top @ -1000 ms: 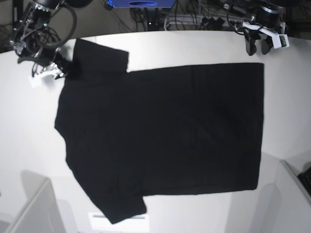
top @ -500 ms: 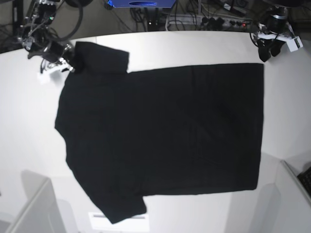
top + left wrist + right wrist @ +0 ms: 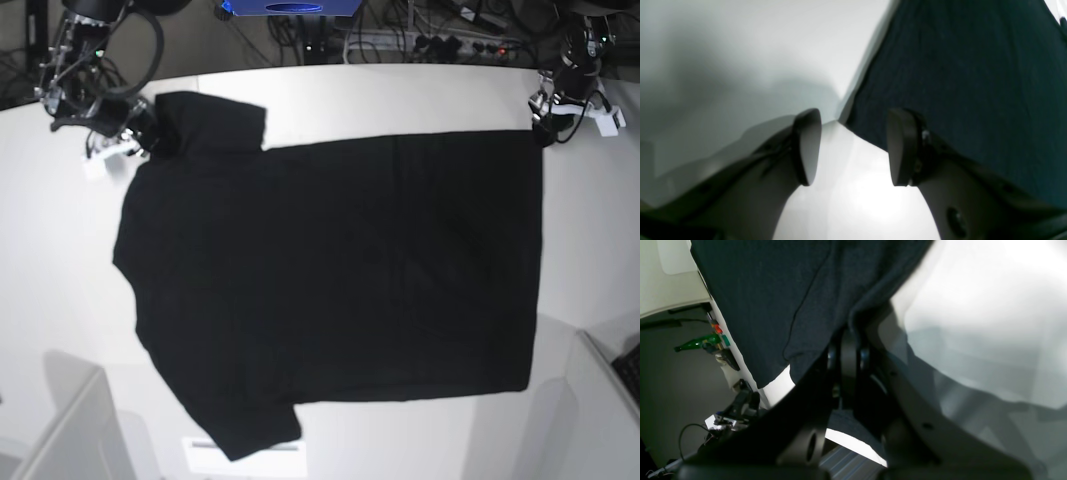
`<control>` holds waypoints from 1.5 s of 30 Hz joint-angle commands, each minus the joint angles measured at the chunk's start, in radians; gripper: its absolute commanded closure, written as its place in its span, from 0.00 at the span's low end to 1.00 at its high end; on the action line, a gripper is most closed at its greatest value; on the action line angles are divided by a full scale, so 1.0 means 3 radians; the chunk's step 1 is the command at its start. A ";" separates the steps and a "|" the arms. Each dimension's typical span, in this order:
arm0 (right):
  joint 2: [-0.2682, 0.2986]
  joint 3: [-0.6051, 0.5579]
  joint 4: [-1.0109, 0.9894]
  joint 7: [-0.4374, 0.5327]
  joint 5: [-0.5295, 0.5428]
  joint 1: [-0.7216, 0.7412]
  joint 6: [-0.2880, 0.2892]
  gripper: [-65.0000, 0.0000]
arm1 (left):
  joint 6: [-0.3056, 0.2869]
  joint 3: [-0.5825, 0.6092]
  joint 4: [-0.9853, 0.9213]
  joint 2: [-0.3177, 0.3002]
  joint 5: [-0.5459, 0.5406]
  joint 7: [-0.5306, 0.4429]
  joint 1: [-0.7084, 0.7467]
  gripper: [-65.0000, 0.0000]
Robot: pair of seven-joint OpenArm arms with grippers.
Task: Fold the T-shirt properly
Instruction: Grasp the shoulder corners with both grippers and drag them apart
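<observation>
T-shirt (image 3: pixel 330 270): lying flat and black, plain matte cloth, covering the middle of the white surface (image 3: pixel 60 260), near sleeve reaching toward the near edge.
Right claw (image 3: pixel 848 340): pinching shut on the T-shirt's far sleeve edge, at the far left corner.
Left claw (image 3: pixel 853 146): hanging open over the hem corner, dark rounded pads (image 3: pixel 806 146) gripping nothing, far right.

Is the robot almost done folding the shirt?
No, it is just starting. The T-shirt lies spread flat on the table, with no fold made. The right gripper is shut on the T-shirt at a sleeve edge. The left gripper is open at the shirt's bottom corner, holding nothing. All the folding is left.
</observation>
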 commanded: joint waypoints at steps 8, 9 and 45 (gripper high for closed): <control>0.0005 -0.0027 0.0345 0.0062 -0.0459 -0.0164 -0.0111 1.00 | -0.0023 -0.0031 -0.0216 -0.0046 -0.0044 0.0243 -0.0262 0.53; 0.0005 -0.0027 0.0412 0.0062 -0.0459 -0.0169 -0.0111 1.00 | -0.0023 -0.0031 -0.0236 -0.0046 -0.0044 0.0279 -0.0287 0.53; -0.0102 0.0060 0.1798 0.0067 -0.0459 -0.0962 -0.0116 1.00 | -0.0023 -0.0046 0.0751 -0.0031 0.0371 0.0617 0.0378 1.00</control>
